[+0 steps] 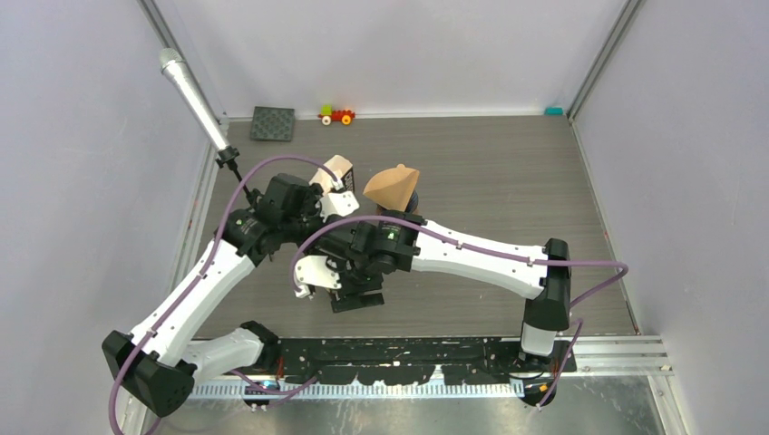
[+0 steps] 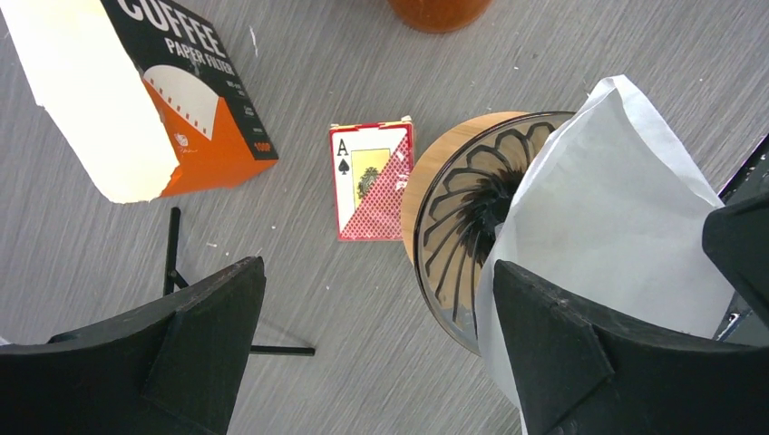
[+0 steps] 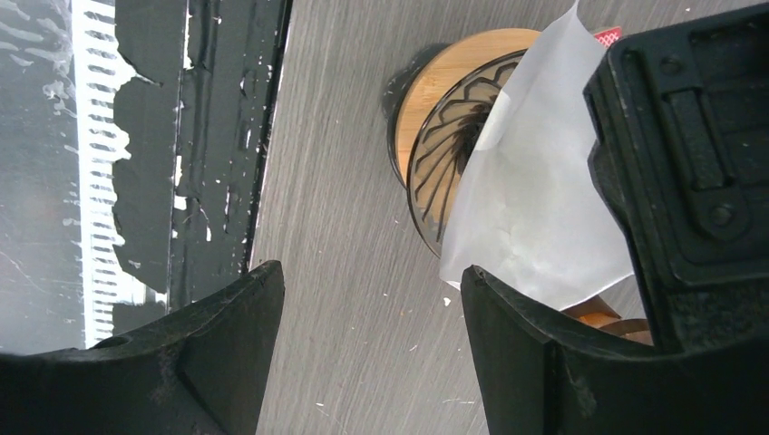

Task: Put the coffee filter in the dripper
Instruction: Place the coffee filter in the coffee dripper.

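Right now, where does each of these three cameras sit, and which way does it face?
Top external: fixed above, behind the arm bases, looking down on the table; left arm and right arm show.
Left wrist: on the left arm, looking down past the left fingers at dripper, paper filter, filter box.
Right wrist: on the right arm, looking down past the right fingers at the table's near edge.
Shared: both wrist views show dripper and paper filter.
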{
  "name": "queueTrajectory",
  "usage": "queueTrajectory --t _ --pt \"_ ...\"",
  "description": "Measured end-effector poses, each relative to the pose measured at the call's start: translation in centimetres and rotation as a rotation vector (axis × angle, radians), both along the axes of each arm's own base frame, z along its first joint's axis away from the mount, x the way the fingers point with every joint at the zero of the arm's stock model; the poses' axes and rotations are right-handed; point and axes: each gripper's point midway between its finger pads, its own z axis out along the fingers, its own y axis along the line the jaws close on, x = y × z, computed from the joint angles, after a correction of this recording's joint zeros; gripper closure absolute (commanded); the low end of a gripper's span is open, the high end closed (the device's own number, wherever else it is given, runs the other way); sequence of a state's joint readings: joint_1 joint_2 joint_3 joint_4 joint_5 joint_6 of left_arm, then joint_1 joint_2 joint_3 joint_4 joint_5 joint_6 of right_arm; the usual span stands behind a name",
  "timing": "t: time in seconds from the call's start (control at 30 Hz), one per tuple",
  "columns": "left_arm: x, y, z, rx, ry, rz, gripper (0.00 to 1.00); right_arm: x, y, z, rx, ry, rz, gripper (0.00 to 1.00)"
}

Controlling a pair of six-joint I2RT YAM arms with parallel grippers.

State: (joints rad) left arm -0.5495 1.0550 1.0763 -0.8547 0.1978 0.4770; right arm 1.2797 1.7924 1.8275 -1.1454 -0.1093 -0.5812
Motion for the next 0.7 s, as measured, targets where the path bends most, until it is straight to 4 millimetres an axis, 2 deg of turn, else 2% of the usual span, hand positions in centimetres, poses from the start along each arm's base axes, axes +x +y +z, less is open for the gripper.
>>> queueTrajectory --t 0.7 --pt "0.18 -0.17 -0.63 0.003 0.039 0.024 0.00 1.01 -0.32 0.24 -0.009 -0.034 -0.031 0.28"
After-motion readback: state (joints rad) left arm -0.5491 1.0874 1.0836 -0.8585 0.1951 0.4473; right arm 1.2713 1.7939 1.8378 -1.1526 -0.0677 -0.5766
